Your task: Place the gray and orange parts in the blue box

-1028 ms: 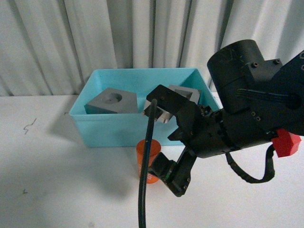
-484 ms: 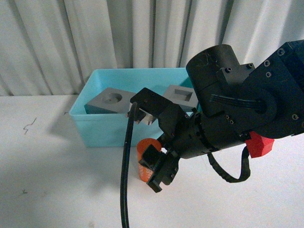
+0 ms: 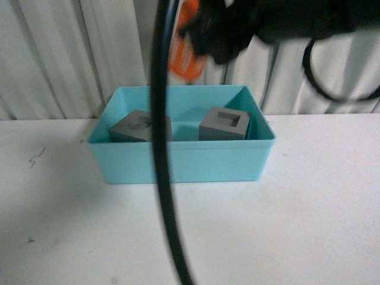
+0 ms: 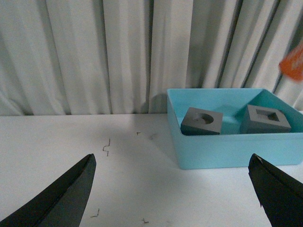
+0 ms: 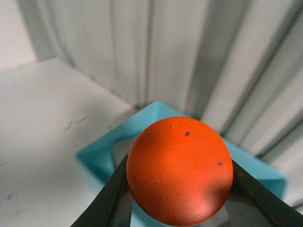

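1. White curtains back a white table (image 3: 309,225); the right gripper (image 3: 205,32) is raised high above the blue box (image 3: 181,161), clamping the orange cylinder (image 3: 185,56). Both gray cubes (image 3: 224,123) sit inside.
2. Left wrist: the left gripper (image 4: 175,189) hangs low, jaws spread wide, box beyond.
3. Right wrist: black fingers (image 5: 111,194) pinch the cylinder over the box.

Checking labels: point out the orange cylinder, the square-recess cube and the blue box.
orange cylinder (image 5: 180,170), right wrist view, its round end face.
square-recess cube (image 3: 224,123), front view, its top.
blue box (image 3: 184,161), front view, front wall.

white table (image 3: 297,225) — blue box (image 3: 184,163) resting on it
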{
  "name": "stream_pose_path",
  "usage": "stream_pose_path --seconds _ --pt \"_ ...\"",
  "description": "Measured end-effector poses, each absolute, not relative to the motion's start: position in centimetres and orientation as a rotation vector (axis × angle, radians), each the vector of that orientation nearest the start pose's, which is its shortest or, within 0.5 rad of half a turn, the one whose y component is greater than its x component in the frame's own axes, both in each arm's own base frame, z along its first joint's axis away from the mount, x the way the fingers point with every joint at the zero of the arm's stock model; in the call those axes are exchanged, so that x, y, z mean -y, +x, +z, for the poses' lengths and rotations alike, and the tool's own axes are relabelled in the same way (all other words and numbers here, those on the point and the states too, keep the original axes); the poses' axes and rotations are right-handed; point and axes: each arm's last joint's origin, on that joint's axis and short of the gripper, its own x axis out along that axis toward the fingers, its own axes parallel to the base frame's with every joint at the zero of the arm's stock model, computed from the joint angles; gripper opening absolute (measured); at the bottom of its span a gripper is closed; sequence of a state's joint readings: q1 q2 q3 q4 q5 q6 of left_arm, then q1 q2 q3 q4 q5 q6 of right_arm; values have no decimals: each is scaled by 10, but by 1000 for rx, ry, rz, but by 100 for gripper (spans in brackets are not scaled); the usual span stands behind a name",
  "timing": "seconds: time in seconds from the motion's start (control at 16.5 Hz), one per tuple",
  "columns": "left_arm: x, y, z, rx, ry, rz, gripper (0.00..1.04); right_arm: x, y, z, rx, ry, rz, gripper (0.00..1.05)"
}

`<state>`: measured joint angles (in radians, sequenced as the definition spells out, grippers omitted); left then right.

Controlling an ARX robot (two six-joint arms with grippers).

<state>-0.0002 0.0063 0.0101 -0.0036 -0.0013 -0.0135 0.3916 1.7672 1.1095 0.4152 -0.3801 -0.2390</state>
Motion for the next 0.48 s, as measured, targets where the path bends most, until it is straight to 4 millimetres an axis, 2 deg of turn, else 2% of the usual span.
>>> stream_pose_path --seconds 0.06,0.12,0.18,0.24,0.3,0.36,0.48 --pt "0 97 166 0 -14 1 98 -151 369 255 -105 -201 720 46" --pt "0 97 166 1 -14 1 98 -146 381 253 -116 -174 665 46" --pt "0 97 166 0 -14 0 98 -146 393 236 -165 -151 632 46" --pt "0 97 166 0 -14 0 98 -150 406 213 -247 -128 605 46" --pt "0 97 166 1 -14 1 98 -156 415 199 -287 -98 602 46" --pt "0 97 166 0 -14 1 98 -166 422 197 -296 -78 592 46" --pt "0 97 166 0 -14 0 98 -184 434 210 -253 -42 586 46"
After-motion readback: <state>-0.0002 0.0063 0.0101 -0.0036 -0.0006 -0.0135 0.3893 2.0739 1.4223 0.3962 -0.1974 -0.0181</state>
